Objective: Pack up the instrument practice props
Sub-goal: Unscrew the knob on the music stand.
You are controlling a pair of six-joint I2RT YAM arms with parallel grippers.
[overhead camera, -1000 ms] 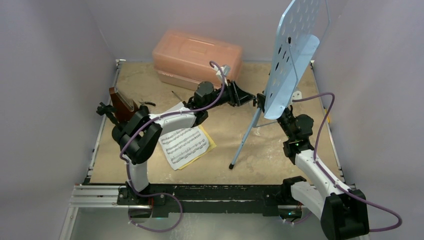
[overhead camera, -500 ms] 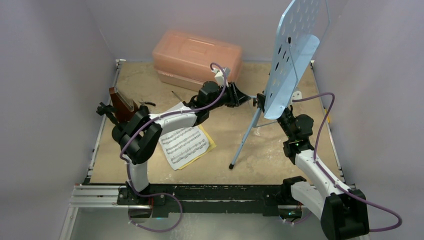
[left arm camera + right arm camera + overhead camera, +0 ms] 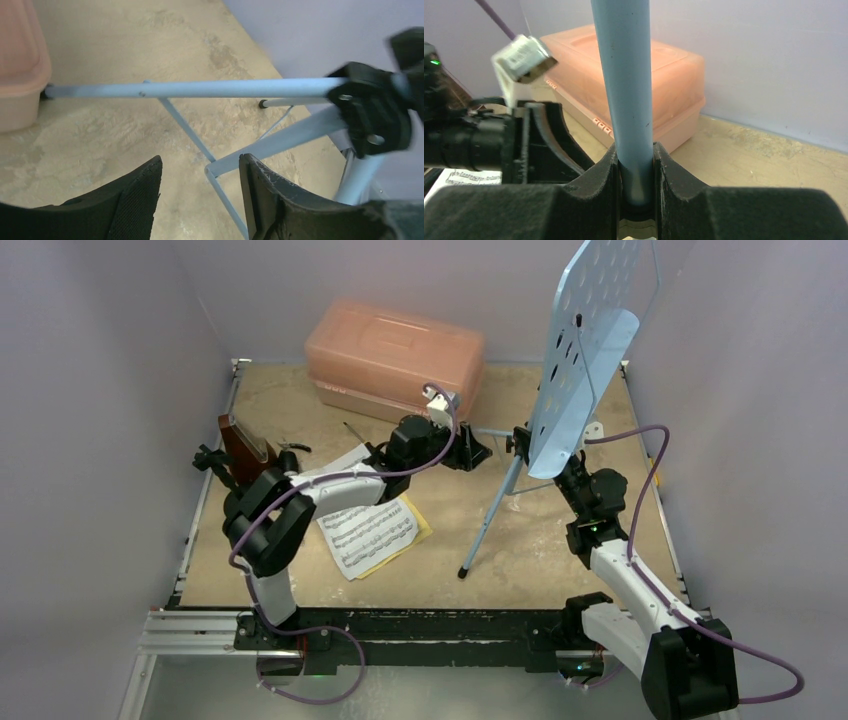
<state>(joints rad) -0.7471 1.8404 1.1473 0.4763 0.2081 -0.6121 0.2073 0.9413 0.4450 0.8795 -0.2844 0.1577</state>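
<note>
The light-blue music stand point(image 3: 592, 335) stands upright on its tripod at the right-centre of the table. The sheet-music pages point(image 3: 368, 532) lie flat near the left arm, and the wooden metronome point(image 3: 243, 448) is at the left edge. The pink plastic case point(image 3: 395, 352) sits at the back with its lid down.

The stand's pole point(image 3: 624, 75) is clamped between the fingers of the right gripper point(image 3: 635, 157). The left gripper point(image 3: 200, 167) is spread apart with nothing between its fingers, near the tripod legs point(image 3: 280, 142) and the black hub point(image 3: 372, 112).

The step in hand is judged to be collapsing the tripod. The clamp on the pole should be kept firm, since the tall desk probably makes the stand top-heavy. One leg should be taken squarely across its tube, close to the hub, and swung along its hinge rather than sideways. A thin round tube may slip, so slow closing is advised. One foot lies just beside the case and could catch there.
</note>
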